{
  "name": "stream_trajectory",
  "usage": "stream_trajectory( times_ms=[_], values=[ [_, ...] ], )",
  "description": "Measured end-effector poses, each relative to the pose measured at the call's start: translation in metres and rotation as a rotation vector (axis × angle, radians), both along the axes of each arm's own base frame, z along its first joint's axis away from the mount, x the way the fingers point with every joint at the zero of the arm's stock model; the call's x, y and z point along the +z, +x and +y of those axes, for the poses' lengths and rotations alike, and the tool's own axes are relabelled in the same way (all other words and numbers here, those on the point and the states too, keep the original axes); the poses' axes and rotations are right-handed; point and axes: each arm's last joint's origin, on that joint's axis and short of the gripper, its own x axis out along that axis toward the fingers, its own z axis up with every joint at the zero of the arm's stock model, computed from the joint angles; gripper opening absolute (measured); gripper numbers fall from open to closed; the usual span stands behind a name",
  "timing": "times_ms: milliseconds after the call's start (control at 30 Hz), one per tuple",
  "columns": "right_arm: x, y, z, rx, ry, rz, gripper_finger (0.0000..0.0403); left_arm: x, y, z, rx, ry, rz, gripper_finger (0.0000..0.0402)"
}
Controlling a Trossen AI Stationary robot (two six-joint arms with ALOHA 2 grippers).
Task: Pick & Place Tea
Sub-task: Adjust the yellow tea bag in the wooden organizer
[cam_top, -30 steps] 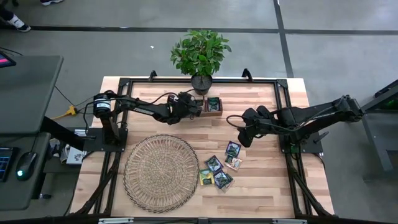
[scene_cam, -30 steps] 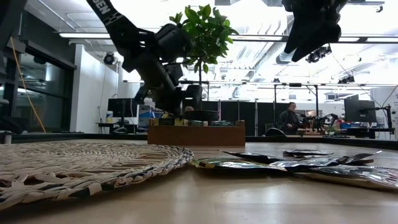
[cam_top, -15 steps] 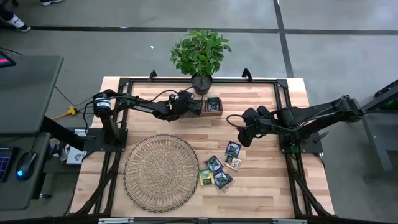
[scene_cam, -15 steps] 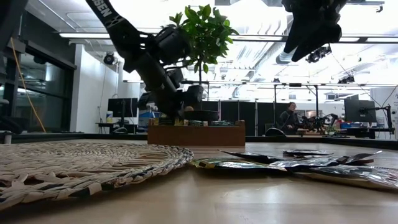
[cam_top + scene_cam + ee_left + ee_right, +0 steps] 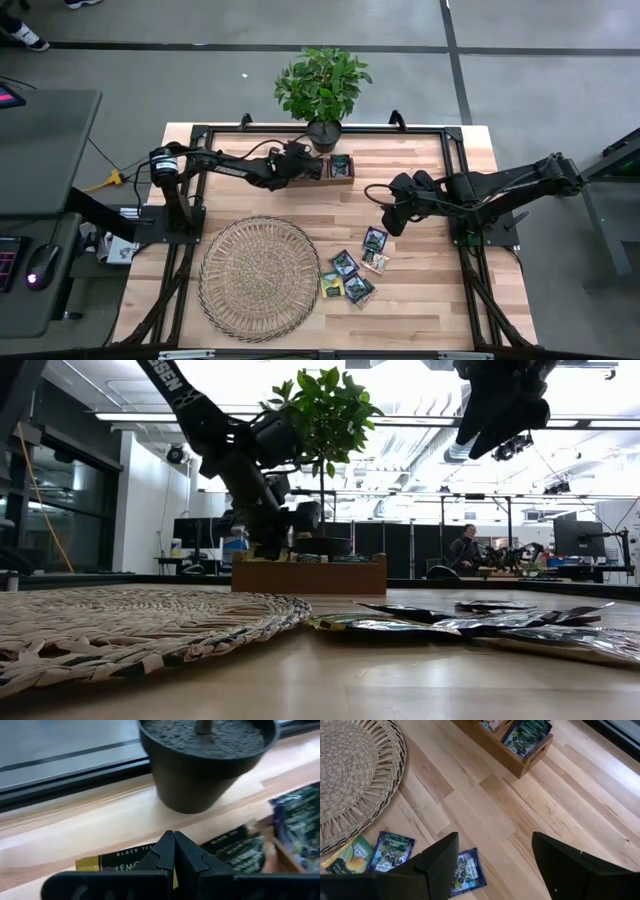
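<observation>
Empty in front of a thin, limp, slippery yellow lemon tea sachet, your left gripper jaws are pressing together over the wooden tray; right gripper is hovering spread.

- My two arms are dark, close to black, built of slim jointed links.
- The left arm has a silver-ringed joint by its base and white lettering along one link.
- Black cable loops beside the right hand.
- Each hand's fingers are matte black, flat and angular.
</observation>
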Motion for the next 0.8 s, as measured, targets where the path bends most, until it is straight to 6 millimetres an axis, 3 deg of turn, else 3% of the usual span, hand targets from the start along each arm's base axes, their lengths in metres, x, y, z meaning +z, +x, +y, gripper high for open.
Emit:
stream_trajectory(
  times_ms=[233,333,567,800],
  values=[
    [0.000,0.000,0.000,0.005,-0.007,0.002,0.0248,0.025,0.020,-0.009,-0.098,0.079,0.029,0.0000],
    [0.000,0.000,0.000,0.006,-0.008,0.003,0.0248,0.034,0.022,-0.008,-0.064,0.102,0.075,0.0000],
    [0.000,0.000,0.000,0.000,-0.021,0.001,0.0248,0.029,0.011,-0.006,0.047,0.042,0.165,0.0000],
    [0.000,0.000,-0.001,-0.005,-0.030,0.000,0.0248,0.027,0.008,-0.006,0.090,0.014,0.148,0.0000]
  ],
)
